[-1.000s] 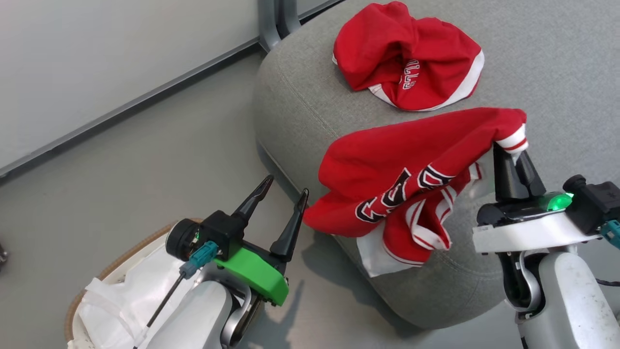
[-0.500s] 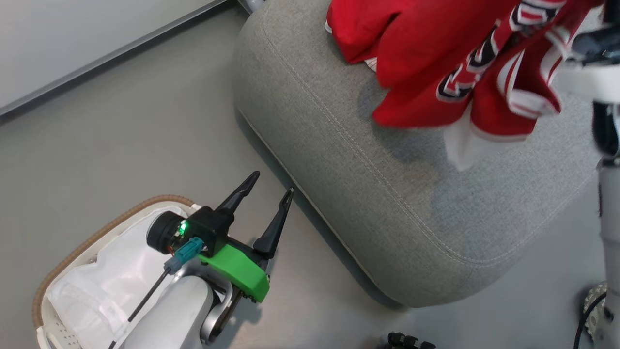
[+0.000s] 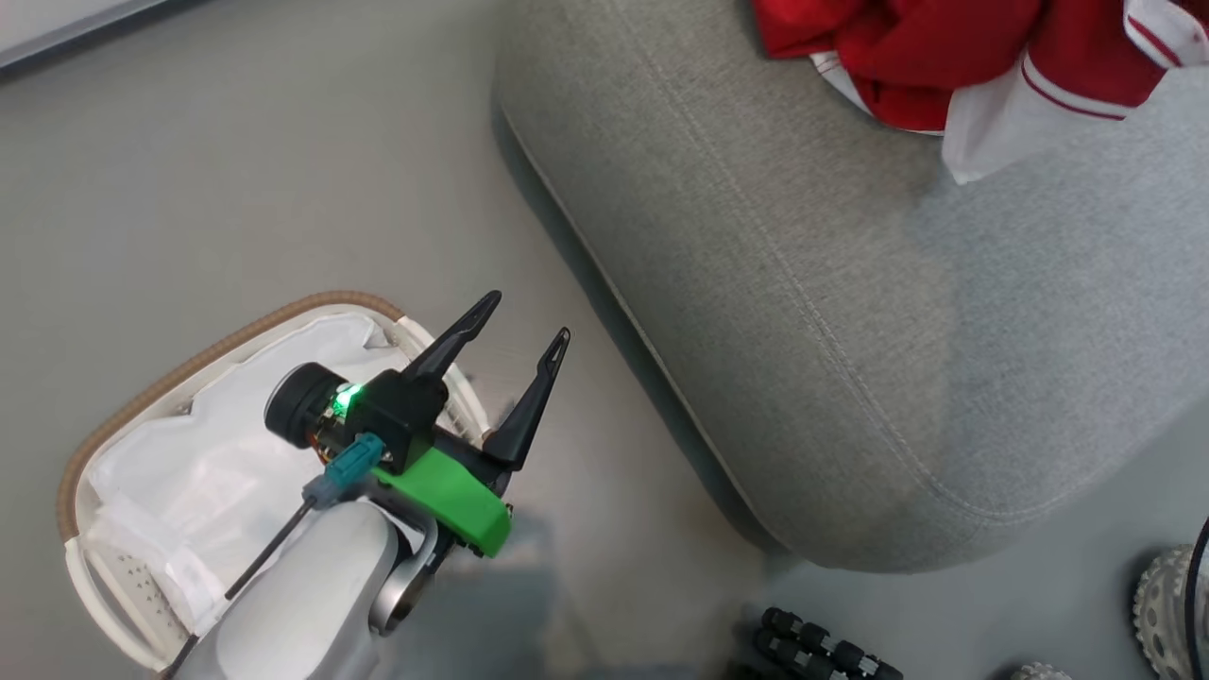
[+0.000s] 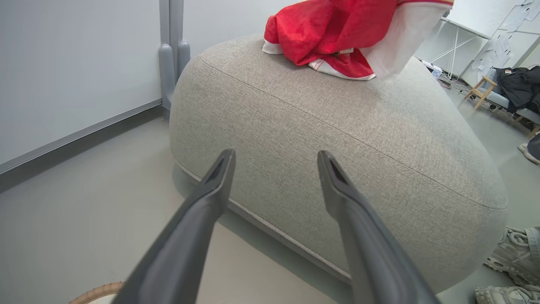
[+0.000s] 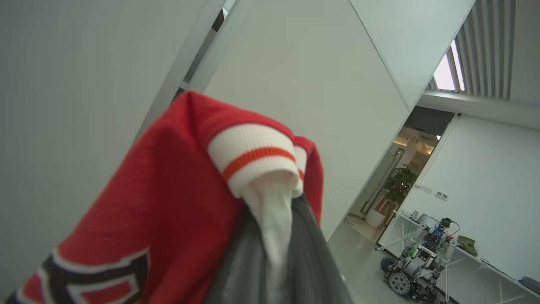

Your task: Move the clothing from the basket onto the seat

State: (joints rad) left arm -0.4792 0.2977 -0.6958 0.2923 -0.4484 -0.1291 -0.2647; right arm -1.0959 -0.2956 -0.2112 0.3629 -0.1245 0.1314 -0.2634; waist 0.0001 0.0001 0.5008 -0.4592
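Placing step: right gripper [image 5: 276, 211] pinched red jersey [image 5: 160, 202] above seat [image 3: 850, 283]; left gripper [image 3: 530, 315] stood wide, empty, beside seat. Next move needed lowering, release.

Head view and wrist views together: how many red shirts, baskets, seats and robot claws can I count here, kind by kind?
Red jerseys: 2, the crumpled jersey on the seat and the hanging jersey pinched in the right gripper
Baskets: 1, the basket
Seats: 1
Grippers: 2, counting the open left gripper
Total: 6
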